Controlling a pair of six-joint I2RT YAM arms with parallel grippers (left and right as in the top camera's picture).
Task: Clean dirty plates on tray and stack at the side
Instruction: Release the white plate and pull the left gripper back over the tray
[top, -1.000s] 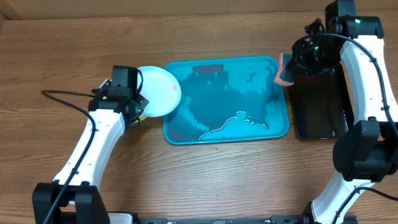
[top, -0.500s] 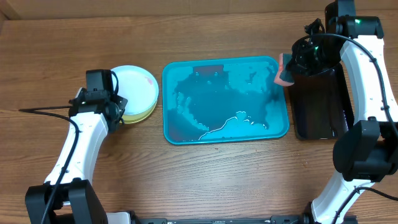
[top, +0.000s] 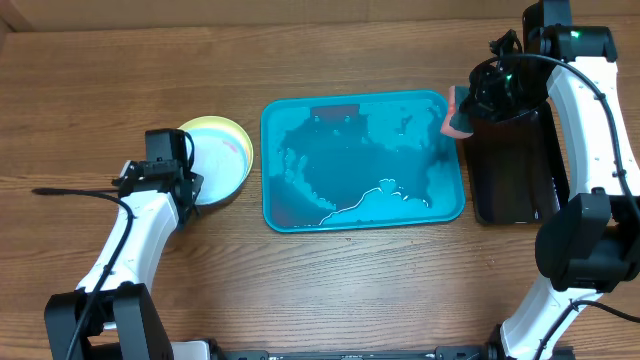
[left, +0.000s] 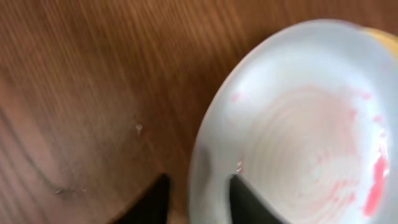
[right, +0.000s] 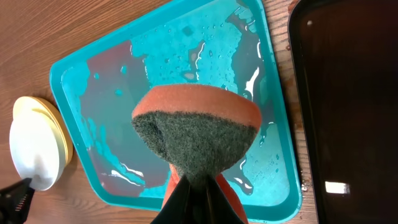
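Plates (top: 232, 130) nearly stacked — pale plate (top: 215, 165) has swung from tray (top: 340, 140) over the others, left end effector (left: 198, 199) releasing its rim, red streaks (left: 373, 186) showing

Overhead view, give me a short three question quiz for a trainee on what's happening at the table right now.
1. True or false: the smeared plate lies on the tray.
2. What does the right hand hold? A) sponge B) cup C) brush
3. Fill in: the left hand releases the plate on the tray's ___ side.

Key: 1 false; 2 A; 3 left.
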